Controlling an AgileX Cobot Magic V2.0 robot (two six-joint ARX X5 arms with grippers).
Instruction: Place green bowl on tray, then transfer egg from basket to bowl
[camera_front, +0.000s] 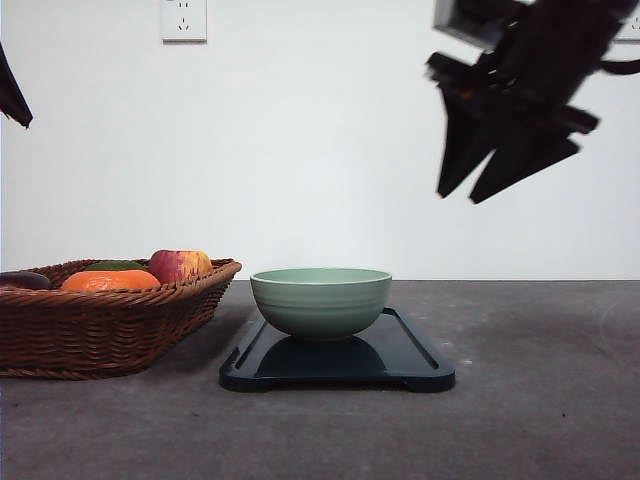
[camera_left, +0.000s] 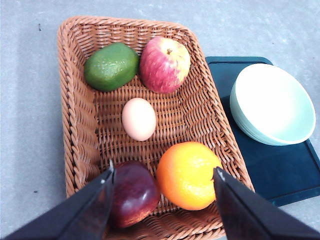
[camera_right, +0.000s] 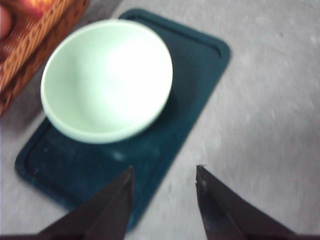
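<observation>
The left gripper (camera_left: 162, 187), fingers spread and empty, hangs above the basket (camera_left: 75, 100), the egg (camera_left: 138, 119) lying just beyond its fingertips.

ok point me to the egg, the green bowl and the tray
egg (camera_left: 138, 119), left wrist view, middle of its shell, in the basket.
green bowl (camera_front: 320, 302), front view, ridged outer wall.
tray (camera_front: 410, 352), front view, bare dark floor beside the bowl.

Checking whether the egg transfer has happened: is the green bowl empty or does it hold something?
Empty. The green bowl sits upright on the tray with a bare inside, and the egg lies in the basket.
</observation>
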